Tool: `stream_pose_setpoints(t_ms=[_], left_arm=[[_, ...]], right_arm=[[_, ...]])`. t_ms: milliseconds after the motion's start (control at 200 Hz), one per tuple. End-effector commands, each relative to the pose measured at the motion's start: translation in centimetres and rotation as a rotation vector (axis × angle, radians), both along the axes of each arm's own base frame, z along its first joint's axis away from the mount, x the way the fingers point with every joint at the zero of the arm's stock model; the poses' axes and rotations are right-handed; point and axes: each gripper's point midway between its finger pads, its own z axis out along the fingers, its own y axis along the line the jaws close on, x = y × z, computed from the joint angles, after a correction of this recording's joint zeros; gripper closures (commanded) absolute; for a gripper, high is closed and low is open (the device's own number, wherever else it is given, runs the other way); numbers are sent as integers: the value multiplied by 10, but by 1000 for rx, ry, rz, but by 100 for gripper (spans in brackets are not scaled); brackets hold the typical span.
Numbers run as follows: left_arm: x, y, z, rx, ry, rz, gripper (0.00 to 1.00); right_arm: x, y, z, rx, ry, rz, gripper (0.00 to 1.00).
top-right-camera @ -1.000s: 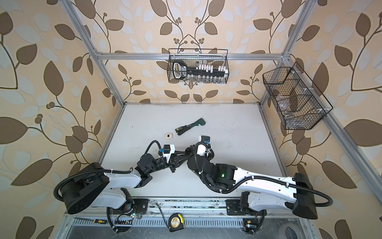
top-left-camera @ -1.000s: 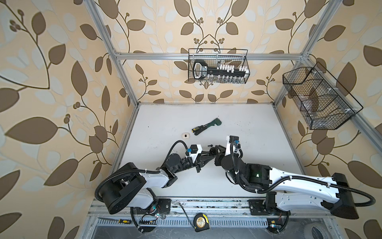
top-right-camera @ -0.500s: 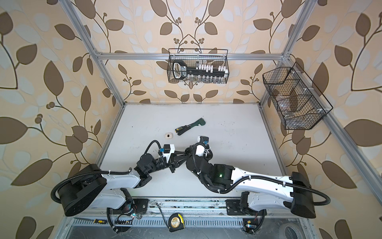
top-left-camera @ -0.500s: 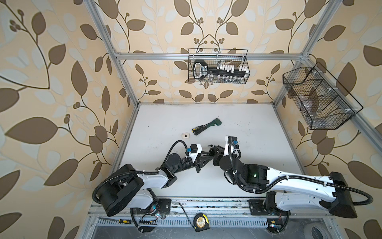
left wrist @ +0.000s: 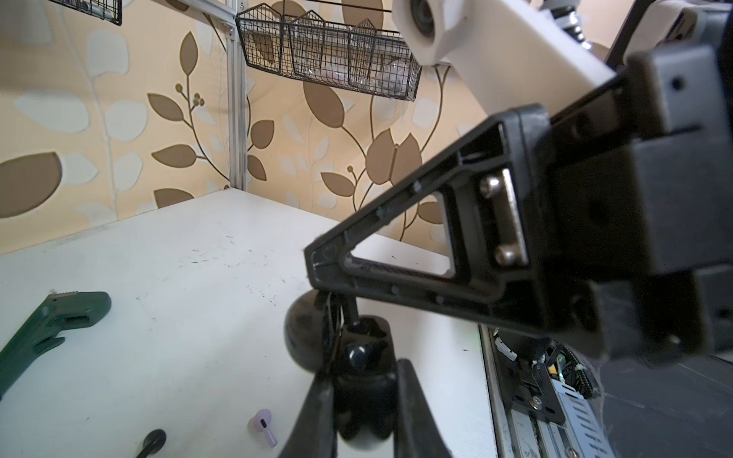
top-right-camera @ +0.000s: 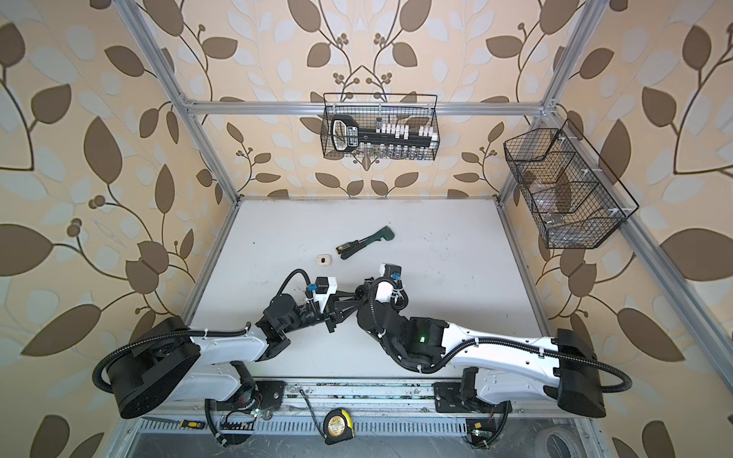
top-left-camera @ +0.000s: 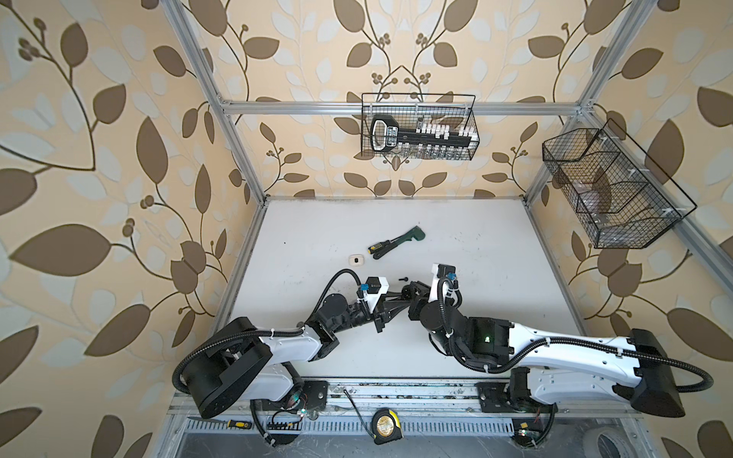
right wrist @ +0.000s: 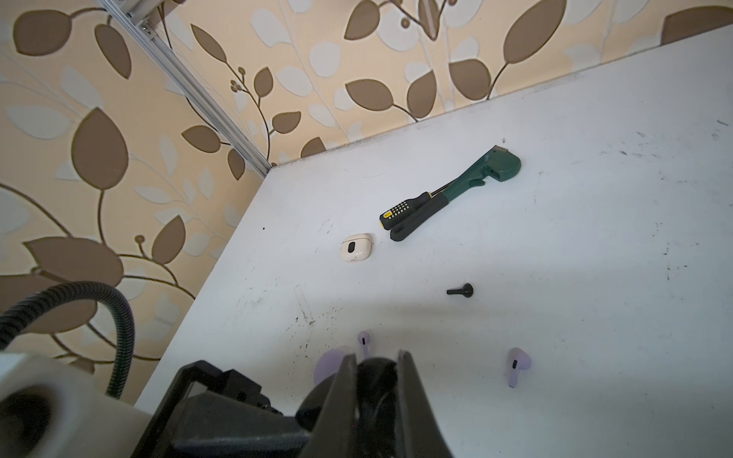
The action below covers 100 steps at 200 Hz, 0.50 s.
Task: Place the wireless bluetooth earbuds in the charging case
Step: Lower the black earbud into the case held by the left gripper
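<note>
- Table (top-left-camera: 496, 238): the layout has not changed over the last second. The green wrench (right wrist: 482, 174) and the screwdriver (right wrist: 400, 212) lie touching each other toward the far side, undisturbed.
- Right arm (top-left-camera: 563, 349): in both top views its elbow and rear link have edged slightly toward the left arm (top-left-camera: 285, 345), while the wrist has barely shifted. I judge this a fine alignment, not a new reach.
- Left gripper (left wrist: 361, 376): pressed together on the black charging case (left wrist: 363, 398), which it holds at mid-table with the lid swung open.
- Right gripper (right wrist: 376, 363): jaws all but together, with the tip directly at the mouth of the case. It pinches a small dark piece that I take to be a black earbud (left wrist: 351, 317); the view there is partly blocked.
- Cream case (right wrist: 355, 248): closed, well apart from both grippers and near the screwdriver handle.
- Loose black earbud (right wrist: 462, 290): on the table just beyond the meeting grippers, not moved.
- Lilac earbuds (right wrist: 517, 366) (right wrist: 364, 341): on the table near the grippers, not moved. No cream earbuds are visible.
- Finding: the only change is a small shift of both arms, so one insertion appears to be in its seating stage and is not yet released. At least three earbuds remain outside a case, so most of the task is outstanding.
</note>
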Motion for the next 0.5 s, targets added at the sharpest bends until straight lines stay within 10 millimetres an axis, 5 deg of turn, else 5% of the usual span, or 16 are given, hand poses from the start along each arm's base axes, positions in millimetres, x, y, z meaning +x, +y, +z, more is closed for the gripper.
stream_pose_setpoints(t_ms=[0,495], left_arm=[[1,5,46,-103,-128,30,100],[7,7,43,-75,-106,68,100]], right_arm=[[-6,-2,-14,-21,24,8,86],[-11,0,-18,-2,26,16,87]])
